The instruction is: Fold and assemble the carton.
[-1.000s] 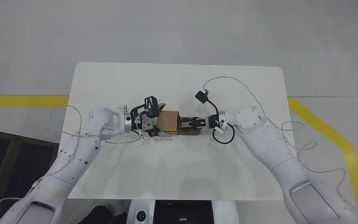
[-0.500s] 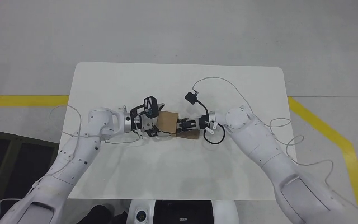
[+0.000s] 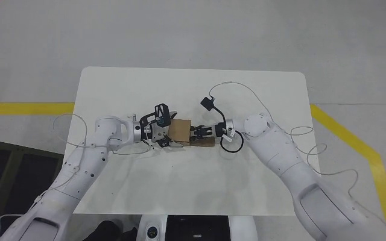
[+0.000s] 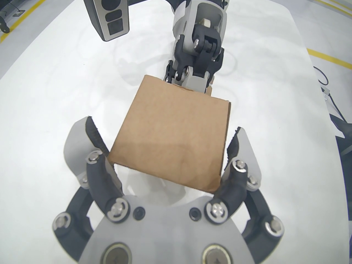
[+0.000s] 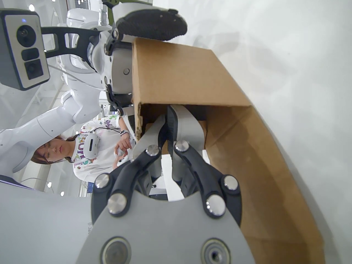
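1. The left gripper has its jaws spread wide on either side of the carton. One pad stands open beside each side wall at the closed end, just ahead of the palm.
2. The carton's near lower edge sits just beyond the left palm. The carton sits askew between the jaws, with gaps beside the pads. I cannot tell whether its underside rests on the table.
3. From the left jaws the brown top panel runs flat to the far end, where the carton's mouth is open.
4. The right gripper enters that mouth with its jaws together and its tips just under the top panel's edge. I cannot tell whether any card is pinched between them.
5. A long flap runs back from the mouth close along one side of the right jaws. The side away from the flap is open.
6. A black cable arcs near the right wrist, behind the jaws.
7. In the top view the table's edges lie well apart from both jaws on every side.
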`<state>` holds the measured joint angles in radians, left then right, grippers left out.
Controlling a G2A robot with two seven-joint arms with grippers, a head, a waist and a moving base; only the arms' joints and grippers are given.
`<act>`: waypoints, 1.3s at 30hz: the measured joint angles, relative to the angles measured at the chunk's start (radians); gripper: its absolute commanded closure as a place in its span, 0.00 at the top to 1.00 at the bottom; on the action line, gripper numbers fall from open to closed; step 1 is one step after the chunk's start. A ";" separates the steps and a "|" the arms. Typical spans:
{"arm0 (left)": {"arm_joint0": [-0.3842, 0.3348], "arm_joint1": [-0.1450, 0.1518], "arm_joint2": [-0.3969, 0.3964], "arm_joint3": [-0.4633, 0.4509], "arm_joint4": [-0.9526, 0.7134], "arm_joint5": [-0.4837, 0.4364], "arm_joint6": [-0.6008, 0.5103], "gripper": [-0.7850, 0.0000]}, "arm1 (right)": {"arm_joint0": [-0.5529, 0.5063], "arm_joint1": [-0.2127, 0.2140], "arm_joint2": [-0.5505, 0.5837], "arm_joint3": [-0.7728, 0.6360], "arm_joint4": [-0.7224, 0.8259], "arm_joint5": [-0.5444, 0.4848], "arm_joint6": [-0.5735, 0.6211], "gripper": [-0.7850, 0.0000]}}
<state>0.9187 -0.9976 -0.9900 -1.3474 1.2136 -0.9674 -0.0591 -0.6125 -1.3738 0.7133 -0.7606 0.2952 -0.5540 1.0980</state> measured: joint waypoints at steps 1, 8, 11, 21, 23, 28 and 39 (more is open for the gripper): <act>0.000 0.000 0.000 0.000 0.000 0.001 0.000 1.00 | -0.005 0.004 0.009 -0.004 0.010 0.009 0.012 0.00; 0.001 -0.002 -0.003 0.001 -0.003 0.006 -0.005 1.00 | -0.040 0.067 0.115 -0.113 -0.009 0.105 0.089 0.00; 0.001 -0.002 -0.005 0.001 -0.004 0.008 -0.006 1.00 | -0.071 0.103 0.175 -0.193 -0.059 0.161 0.106 0.14; 0.004 -0.003 -0.010 -0.006 -0.002 0.007 -0.007 1.00 | -0.284 0.210 0.386 -0.493 -0.234 0.338 0.118 0.54; 0.006 -0.003 -0.011 -0.009 0.000 0.005 -0.007 1.00 | -0.327 0.221 0.411 -0.538 -0.240 0.350 0.108 0.51; 0.009 -0.003 -0.015 -0.012 0.003 0.004 -0.006 1.00 | -0.377 0.233 0.432 -0.590 -0.272 0.361 0.079 0.49; 0.014 -0.003 -0.021 -0.019 0.006 0.005 -0.007 1.00 | -0.344 0.222 0.373 -0.500 -0.291 0.290 0.011 0.64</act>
<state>0.9326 -1.0006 -1.0113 -1.3661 1.2195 -0.9624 -0.0665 -0.9564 -1.1517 1.0867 -1.2601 0.0047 -0.2637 1.1094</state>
